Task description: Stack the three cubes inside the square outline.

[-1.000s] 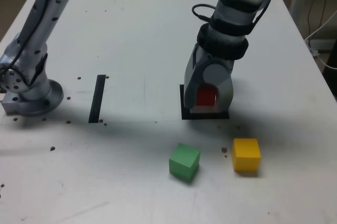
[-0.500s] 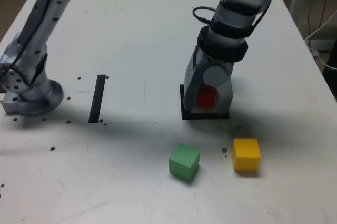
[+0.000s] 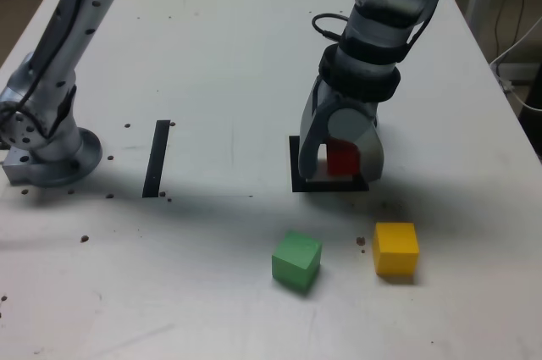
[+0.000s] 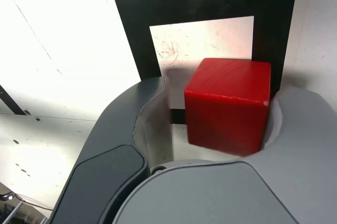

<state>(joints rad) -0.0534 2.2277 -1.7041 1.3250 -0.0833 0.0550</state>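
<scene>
Comparing the two views, we find the gripper (image 3: 342, 175) open at the square outline (image 3: 330, 186), its fingers apart on either side of the red cube (image 3: 343, 158). In the wrist view we see what the exterior view largely conceals: a clear gap between one finger and the cube, the other finger close against it, and faint reddish marks on the outline's white centre (image 4: 202, 39). The cube appears over the outline, overlapping part of its black border; whether it rests on the surface we cannot tell. Only the exterior view shows us the green cube (image 3: 296, 259), below the outline, and the yellow cube (image 3: 396, 249), below it and toward the exterior view's right. To the outline's left there, we note the black strip (image 3: 157, 159) and, farther out, the arm's base (image 3: 55, 157).
</scene>
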